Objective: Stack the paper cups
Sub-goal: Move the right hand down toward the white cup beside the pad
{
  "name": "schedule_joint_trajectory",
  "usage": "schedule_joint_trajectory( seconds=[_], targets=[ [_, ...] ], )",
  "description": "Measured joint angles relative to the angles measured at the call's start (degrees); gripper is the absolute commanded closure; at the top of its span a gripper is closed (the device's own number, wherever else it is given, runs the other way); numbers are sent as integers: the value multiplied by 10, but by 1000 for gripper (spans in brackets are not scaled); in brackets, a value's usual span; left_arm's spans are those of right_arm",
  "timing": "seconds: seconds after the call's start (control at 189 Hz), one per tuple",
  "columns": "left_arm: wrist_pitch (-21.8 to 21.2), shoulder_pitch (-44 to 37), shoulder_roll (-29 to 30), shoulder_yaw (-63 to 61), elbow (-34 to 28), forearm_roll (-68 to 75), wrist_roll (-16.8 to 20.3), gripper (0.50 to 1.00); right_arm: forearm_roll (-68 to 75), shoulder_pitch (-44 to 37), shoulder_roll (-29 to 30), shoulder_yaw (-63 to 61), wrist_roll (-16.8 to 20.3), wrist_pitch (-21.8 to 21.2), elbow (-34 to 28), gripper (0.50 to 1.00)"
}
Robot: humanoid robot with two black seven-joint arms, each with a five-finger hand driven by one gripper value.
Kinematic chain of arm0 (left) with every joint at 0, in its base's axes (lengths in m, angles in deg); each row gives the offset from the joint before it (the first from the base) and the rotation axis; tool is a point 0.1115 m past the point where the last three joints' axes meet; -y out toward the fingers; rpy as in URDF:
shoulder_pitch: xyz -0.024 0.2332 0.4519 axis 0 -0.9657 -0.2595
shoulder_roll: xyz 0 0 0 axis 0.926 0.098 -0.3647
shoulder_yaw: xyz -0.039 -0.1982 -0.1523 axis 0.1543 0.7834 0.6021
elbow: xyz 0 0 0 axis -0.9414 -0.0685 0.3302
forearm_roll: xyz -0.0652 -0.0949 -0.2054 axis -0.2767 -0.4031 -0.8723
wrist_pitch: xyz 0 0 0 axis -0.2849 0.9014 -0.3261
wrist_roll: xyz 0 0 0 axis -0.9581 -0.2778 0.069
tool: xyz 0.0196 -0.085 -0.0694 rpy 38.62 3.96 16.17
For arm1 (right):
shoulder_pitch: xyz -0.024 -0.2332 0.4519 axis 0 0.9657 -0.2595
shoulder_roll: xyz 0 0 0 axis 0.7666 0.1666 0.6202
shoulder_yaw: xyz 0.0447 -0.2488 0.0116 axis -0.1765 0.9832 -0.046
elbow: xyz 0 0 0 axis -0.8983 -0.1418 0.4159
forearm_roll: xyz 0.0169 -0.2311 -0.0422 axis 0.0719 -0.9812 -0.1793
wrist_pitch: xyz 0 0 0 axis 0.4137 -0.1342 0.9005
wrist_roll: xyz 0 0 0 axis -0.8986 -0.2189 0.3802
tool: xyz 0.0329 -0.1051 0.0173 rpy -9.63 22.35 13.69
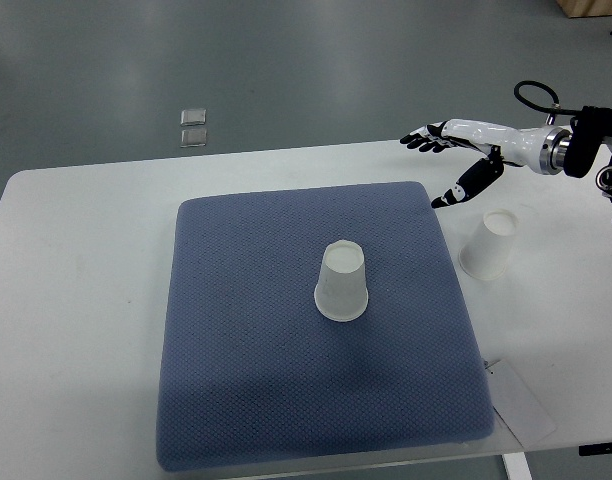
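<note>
the right hand (456, 150) hovers with fingers spread, grasping nothing, above the tabletop's (76, 250) far right part, just beyond one upside-down paper cup (488, 244) standing beside the blue mat (246, 400). a second upside-down paper cup (342, 281) stands near the mat's middle, well apart from the first.

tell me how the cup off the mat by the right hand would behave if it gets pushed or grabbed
The paper cup beside the blue mat looks thin-walled and empty, so it is probably very light and would skid or tip on the smooth white table at a nudge. It stands upside down on its wide rim, which should steady it somewhat. A firm squeeze from the open right hand would likely dent it.
</note>
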Motion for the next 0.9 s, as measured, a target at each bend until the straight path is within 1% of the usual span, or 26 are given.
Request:
schedule_joint_trajectory(
  seconds=[0.169,0.275,0.402,0.608,0.898],
  targets=[
    [0,0,0,0,0,0,0,500,-76,-20,-30,33,0,-37,-19,585],
    [0,0,0,0,0,0,0,500,-110,-25,-35,55,0,-44,-18,585],
    [0,0,0,0,0,0,0,500,-142,-21,-31,69,0,-38,-8,585],
    [0,0,0,0,0,0,0,500,-188,-18,-29,95,0,-10,9,585],
    [0,0,0,0,0,0,0,500,-215,-18,-33,115,0,-7,15,585]
  ],
)
